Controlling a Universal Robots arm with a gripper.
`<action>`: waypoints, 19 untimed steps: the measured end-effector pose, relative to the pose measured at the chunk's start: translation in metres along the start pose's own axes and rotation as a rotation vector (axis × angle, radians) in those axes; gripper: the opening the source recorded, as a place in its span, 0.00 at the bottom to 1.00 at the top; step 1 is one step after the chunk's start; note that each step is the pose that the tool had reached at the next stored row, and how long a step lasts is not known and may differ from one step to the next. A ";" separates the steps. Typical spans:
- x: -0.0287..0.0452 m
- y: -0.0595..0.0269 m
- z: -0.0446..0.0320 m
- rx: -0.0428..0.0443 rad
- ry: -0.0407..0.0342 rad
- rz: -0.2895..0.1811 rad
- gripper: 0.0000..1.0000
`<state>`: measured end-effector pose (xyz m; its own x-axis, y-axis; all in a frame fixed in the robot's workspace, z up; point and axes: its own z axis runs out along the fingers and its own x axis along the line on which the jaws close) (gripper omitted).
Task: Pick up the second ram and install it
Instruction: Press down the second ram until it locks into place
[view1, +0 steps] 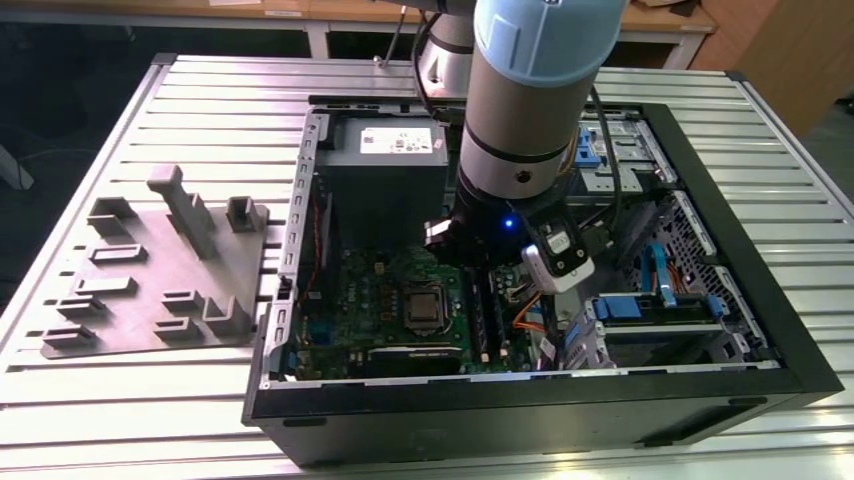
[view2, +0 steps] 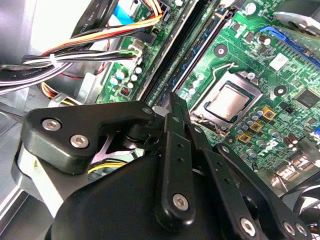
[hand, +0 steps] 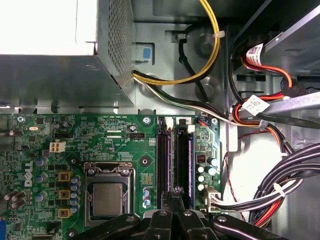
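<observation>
Pincer (hand: 176, 192) low inside open computer case (view1: 747, 300), fingers pressed together, nothing visible between them. Grey fixture tray (view1: 147, 270) on tabletop (view1: 80, 390), well apart from pincer toward exterior view's left. Processor (hand: 108, 198) near, to one side of tips. Slot rails (hand: 165, 155) start just beyond tips. Second ram (hand: 186, 155), as judged, is dark strip seated in one rail; hard to tell from rail. Long axis runs straight away from pincer. Cable bundle (hand: 280, 185) on other side.
</observation>
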<state>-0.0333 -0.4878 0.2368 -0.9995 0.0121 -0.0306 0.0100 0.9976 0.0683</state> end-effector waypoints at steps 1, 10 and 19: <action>0.0000 0.0000 0.0000 -0.0001 0.0000 0.000 0.10; 0.0000 0.0045 0.0004 -0.0002 0.0000 0.000 0.10; 0.0002 0.0178 0.0013 -0.0002 0.0000 0.000 0.10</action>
<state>-0.0334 -0.4699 0.2367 -0.9995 0.0121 -0.0306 0.0100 0.9976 0.0684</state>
